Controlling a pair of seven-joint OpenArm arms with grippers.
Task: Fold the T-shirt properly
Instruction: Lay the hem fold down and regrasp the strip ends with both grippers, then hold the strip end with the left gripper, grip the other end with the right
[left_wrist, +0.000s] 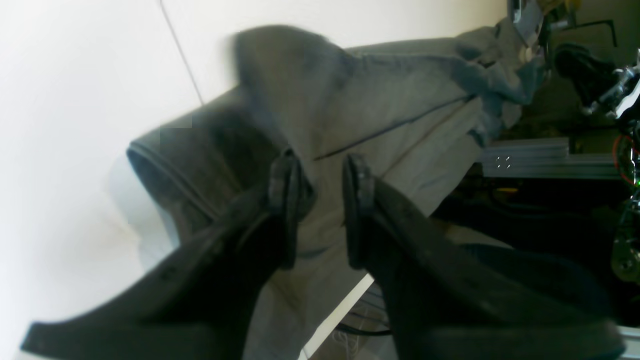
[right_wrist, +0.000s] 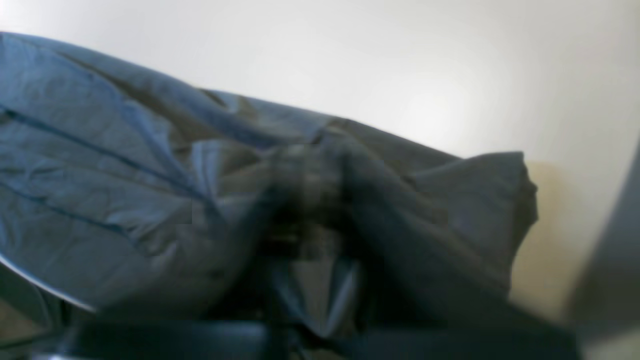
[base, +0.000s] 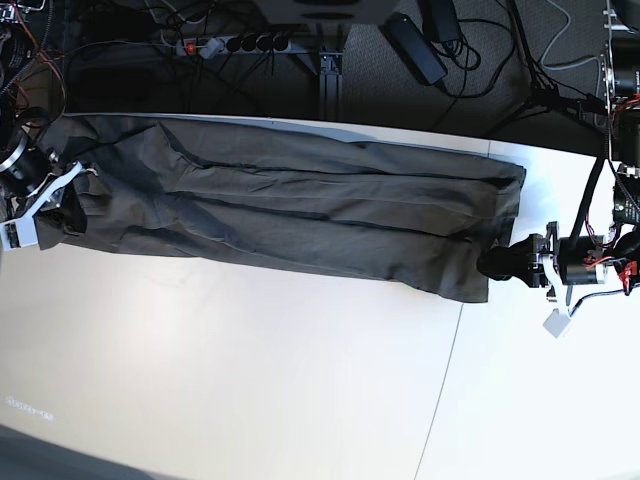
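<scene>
The dark olive-grey T-shirt (base: 300, 210) lies in a long strip across the far half of the white table (base: 250, 380). In the base view my left gripper (base: 497, 263) is at the strip's right end. In the left wrist view its fingers (left_wrist: 357, 185) stand apart, so the left gripper (left_wrist: 321, 182) is open over the T-shirt (left_wrist: 400, 100), and a blurred cloth corner rises beyond them. My right gripper (base: 60, 195) is at the strip's left end. The right wrist view is blurred: the right gripper (right_wrist: 310, 185) is still slightly open and closing, with the T-shirt (right_wrist: 100, 175) bunched around its tips.
Behind the table's far edge are cables and a power strip (base: 230, 45). A seam (base: 445, 380) runs through the tabletop on the right. An aluminium frame rail (left_wrist: 540, 157) shows below the table edge in the left wrist view.
</scene>
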